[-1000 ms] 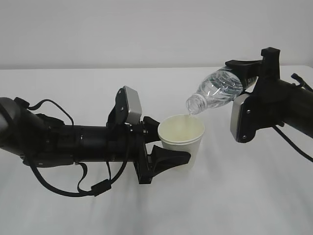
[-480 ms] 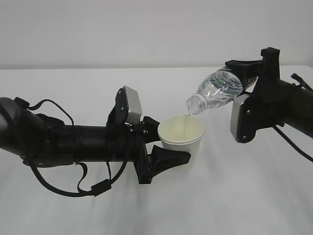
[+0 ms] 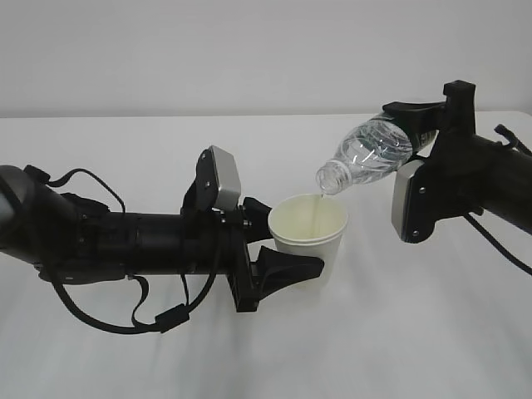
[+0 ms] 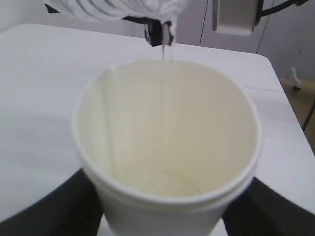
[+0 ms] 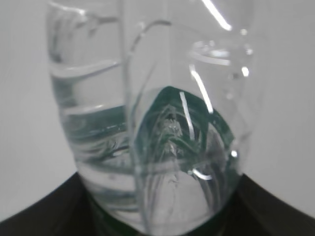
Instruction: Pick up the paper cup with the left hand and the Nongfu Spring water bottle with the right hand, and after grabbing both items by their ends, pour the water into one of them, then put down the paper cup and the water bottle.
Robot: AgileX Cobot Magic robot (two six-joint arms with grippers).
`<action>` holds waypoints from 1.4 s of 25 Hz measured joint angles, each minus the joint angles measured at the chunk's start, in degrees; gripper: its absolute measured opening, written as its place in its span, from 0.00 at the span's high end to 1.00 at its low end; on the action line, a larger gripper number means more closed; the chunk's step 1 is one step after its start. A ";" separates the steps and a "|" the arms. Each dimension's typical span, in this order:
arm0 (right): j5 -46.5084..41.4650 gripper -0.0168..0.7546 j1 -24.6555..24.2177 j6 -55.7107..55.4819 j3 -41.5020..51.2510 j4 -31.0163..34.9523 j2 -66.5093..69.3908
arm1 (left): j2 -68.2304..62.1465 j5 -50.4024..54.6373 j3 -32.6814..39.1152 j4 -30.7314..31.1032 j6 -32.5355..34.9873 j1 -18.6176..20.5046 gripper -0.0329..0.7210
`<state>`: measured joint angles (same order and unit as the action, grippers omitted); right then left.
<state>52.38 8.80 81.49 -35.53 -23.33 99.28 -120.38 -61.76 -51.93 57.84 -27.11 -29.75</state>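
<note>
The paper cup is held upright above the centre of the white table, pinched low on its wall between the two black fingers of the left hand, which reaches in from the left. The right hand, up on the right, clamps the base end of the Nongfu Spring water bottle, tilted neck-down to the left. A thin stream of water falls from its mouth into the cup
</note>
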 joint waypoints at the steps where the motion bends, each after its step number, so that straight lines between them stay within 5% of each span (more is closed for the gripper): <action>1: 0.00 0.40 0.00 0.00 0.00 0.00 0.00 | 0.00 0.00 0.00 -0.04 0.00 0.00 0.31; 35: 0.00 0.40 0.00 0.22 0.00 0.00 0.00 | 0.00 0.02 0.00 -0.13 0.15 0.00 0.31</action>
<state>52.38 8.80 81.71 -35.53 -23.33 99.28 -120.38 -61.73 -51.93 57.71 -26.97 -29.75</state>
